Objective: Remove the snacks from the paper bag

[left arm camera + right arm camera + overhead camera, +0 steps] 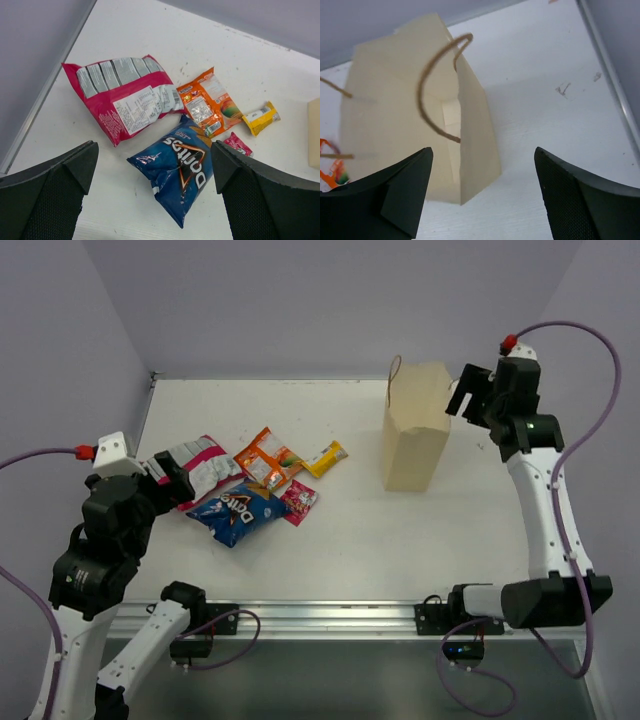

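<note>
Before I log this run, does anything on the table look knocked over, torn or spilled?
Nothing stands out. The paper bag stands upright and uncrushed. The snack packets lie flat in a loose cluster on the table, none visibly torn or spilled.

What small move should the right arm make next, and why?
Probably draw the right arm back away from the paper bag, as the snacks look to be out. The pink bag, blue chip bag, orange packet, yellow bar and red packet lie on the table, and what shows inside the bag looks bare.
</note>
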### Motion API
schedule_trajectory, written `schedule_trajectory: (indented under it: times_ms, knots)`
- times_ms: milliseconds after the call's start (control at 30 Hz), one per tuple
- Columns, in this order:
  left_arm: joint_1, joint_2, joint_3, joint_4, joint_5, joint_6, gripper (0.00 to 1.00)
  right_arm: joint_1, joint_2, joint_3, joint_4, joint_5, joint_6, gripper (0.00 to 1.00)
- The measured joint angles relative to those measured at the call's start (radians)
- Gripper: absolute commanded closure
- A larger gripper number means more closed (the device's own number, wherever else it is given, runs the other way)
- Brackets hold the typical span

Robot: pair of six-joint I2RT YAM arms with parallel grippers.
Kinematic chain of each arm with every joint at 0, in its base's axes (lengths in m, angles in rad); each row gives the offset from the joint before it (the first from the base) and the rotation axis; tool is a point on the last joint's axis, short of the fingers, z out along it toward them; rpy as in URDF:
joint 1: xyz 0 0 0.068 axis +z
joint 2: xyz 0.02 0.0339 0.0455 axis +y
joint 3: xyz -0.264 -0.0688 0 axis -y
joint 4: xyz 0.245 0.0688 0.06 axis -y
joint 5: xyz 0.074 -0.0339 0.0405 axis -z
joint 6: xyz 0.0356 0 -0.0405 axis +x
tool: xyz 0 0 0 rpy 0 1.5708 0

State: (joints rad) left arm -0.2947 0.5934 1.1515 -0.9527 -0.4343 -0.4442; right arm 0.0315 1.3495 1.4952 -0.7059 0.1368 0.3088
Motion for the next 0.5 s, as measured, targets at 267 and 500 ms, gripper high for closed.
schedule_trajectory:
  times_ms: [267,500]
  knots:
    - [-0.011,0.021,0.167,-0.006,-0.012,0.046,0.0,0.0,-0.426,0.1,-0.008,-0.006,-0.06,0.01]
    - [-0.073,0.043,0.352,-0.006,-0.025,0.098,0.0,0.0,-0.803,0.041,0.1,-0.005,-0.097,0.01]
